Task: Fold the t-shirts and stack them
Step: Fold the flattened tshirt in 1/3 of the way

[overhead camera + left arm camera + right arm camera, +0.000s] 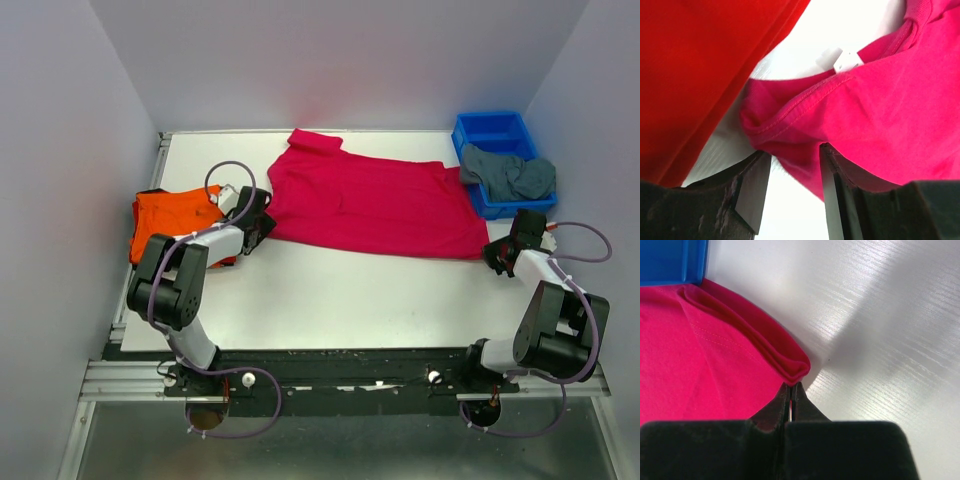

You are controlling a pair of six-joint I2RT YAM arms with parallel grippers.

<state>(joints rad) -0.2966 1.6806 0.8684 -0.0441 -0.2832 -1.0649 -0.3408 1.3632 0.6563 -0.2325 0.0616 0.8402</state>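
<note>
**Pink shirt spread out, an arm at each lower corner**

At the far left of the table (350, 300) lies the orange t-shirt (172, 215), folded into a rough rectangle by the left edge.

Just to its right, the left gripper (262, 222) sits low at the lower left corner of the crimson-pink t-shirt (380, 205). In the left wrist view its fingers (752, 185) stand narrowly apart, with the shirt's stitched hem (805, 97) bunched and lying across the gap at their tips. The cloth does not look squeezed, and white table shows between the fingers below it. Red-orange cloth (695, 75) fills the left of that view; which shirt it is I cannot tell.

The crimson-pink t-shirt is spread mostly flat across the middle of the table, one sleeve pointing to the back wall.

At the back right stands a blue bin (488, 132), with the grey-teal t-shirt (512, 175) crumpled in it and hanging over its near rim.

The right gripper (497, 256) is at the pink shirt's lower right corner. Its fingers (777, 412) are pressed together, a thin sliver of pink between them, just below the folded hem edge (795, 365).
</note>
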